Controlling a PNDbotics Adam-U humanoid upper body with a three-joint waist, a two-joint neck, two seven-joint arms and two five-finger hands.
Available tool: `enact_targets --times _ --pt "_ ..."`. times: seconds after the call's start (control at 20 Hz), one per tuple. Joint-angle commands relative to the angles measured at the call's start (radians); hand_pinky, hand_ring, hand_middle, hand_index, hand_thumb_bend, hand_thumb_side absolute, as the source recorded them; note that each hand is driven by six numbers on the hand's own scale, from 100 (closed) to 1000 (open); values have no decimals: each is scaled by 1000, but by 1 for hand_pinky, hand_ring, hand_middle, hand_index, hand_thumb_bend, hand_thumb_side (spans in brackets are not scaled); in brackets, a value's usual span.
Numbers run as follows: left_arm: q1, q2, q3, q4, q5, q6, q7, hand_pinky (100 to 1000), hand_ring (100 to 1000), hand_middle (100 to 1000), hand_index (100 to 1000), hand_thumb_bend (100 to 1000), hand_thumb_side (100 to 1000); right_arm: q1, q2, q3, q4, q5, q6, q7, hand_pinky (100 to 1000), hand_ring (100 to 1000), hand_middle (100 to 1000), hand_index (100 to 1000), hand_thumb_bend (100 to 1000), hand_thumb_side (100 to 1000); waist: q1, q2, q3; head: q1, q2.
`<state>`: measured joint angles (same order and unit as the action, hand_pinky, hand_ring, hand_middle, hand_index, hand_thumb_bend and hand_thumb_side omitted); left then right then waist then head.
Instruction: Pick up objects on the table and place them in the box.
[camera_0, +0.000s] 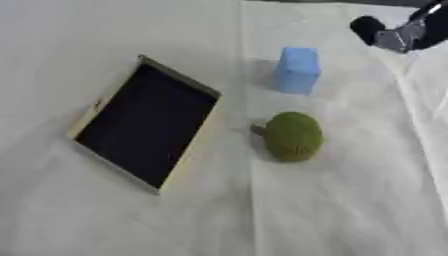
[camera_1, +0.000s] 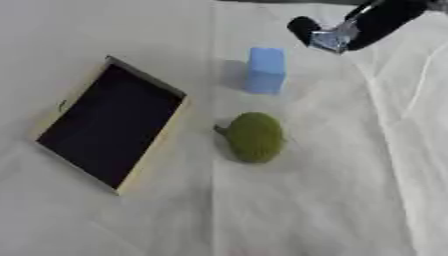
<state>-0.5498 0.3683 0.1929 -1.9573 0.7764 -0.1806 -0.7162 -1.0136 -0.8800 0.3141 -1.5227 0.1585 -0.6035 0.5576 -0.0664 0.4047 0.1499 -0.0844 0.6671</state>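
Note:
A light blue block (camera_0: 297, 70) stands upright on the white cloth, right of the box. Nearer to me lies a round green fruit-like object (camera_0: 292, 136) with a short stem pointing left. The shallow box (camera_0: 144, 122) with a pale wooden rim and dark inside lies at the left, turned askew, with nothing in it. My right hand (camera_1: 337, 31) comes in from the upper right corner, black with a silver part, above and to the right of the blue block and apart from it. Its fingers are blurred. My left hand is out of sight.
A white cloth (camera_0: 332, 210) with creases covers the whole table. A long fold runs down its right side.

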Motion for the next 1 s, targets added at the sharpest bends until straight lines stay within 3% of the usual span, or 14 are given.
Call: enact_targets --times 0.05,0.55,1.0 --pt "-9 11 0 -9 8 -1 -3 878 867 939 875 100 672 -42 17 -8 73 16 -78 111 989 1000 911 985 100 526 4 -26 1 -5 -5" --pt "-21 22 3 0 9 -11 -21 880 871 944 874 100 672 -89 79 -25 213 60 -116 162 1000 1000 910 999 100 579 6 2 11 -18 -66" --pt "-30 31 7 12 9 -21 -42 881 874 946 874 100 672 -108 111 -36 289 80 -140 211 1000 1000 905 1000 100 617 5 26 18 -36 -82"
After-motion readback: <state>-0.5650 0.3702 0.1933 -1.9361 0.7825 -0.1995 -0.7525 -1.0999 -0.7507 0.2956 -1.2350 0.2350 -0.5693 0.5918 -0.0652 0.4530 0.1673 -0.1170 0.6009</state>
